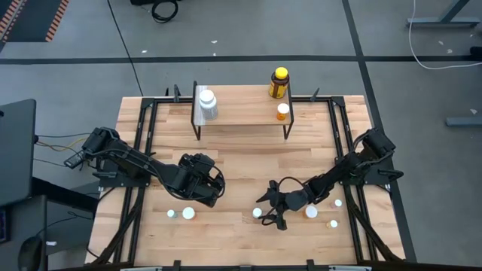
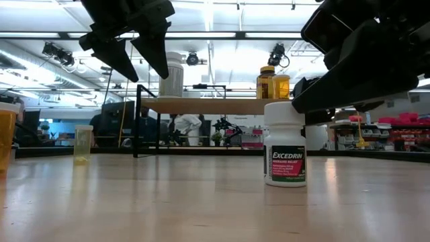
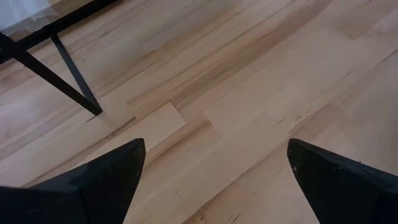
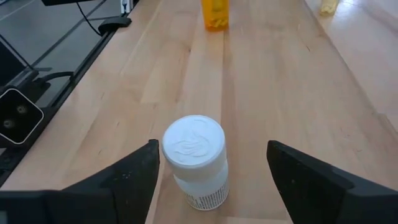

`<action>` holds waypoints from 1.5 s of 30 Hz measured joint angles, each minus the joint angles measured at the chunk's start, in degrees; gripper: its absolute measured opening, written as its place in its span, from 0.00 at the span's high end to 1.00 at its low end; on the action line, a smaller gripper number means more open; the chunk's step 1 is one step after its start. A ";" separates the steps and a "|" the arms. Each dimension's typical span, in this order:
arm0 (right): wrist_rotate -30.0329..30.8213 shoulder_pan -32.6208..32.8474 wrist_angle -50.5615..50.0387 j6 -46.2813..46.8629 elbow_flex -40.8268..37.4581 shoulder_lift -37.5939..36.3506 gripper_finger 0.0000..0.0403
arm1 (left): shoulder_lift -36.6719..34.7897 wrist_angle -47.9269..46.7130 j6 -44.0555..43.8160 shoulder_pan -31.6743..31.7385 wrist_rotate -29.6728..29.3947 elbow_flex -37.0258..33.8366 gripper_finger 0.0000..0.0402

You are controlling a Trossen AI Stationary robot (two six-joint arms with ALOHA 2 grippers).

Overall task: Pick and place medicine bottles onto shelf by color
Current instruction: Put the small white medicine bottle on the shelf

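Room: big shop w/ bright ceiling lights behind the wide light-wood tabletop (image 1: pixel 241 165); a person in white stands far back in the low view.
Shelf: small raised light-wood shelf on thin black legs (image 1: pixel 241 113) at the far side of the table, w/ a whitish strip at its left end.
Done so far: large white round bottle (image 1: pixel 207 104) stands on the whitish end. Small orange bottle w/ white cap (image 1: pixel 282 111) stands on the other end. So 2 look sorted by colour.
Maybe done: big dark amber bottle w/ yellow cap (image 1: pixel 279 83) is just by the orange end, at the far edge. On the shelf or behind it? Can't tell.
Left to do, front left: 2 small bottles on the table, one w/ white cap (image 1: pixel 172 214), one orange-ish (image 1: pixel 188 214).
Left to do, front right: small white bottle w/ white cap & printed label (image 4: pixel 196 163), another orange one (image 1: pixel 311 212), & 2 tiny ones near the table's right edge (image 1: pixel 335 213).
Right gripper (image 4: pixel 211 171): low over the table, fingers spread wide, one on each side of the small white bottle, not touching it. Holds nothing.
Left gripper (image 3: pixel 214 171): fingers wide apart over bare wood near the shelf's leg, holding nothing.
How far: I think less than half done. Abt 6 bottles wait on the table.
Next, my guess: right one shuts on the white bottle & takes it to the whitish end.
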 joint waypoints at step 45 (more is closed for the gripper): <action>-1.52 -2.64 1.16 -1.50 0.00 -0.02 0.70 | 0.00 -0.06 0.02 0.00 0.02 0.02 0.00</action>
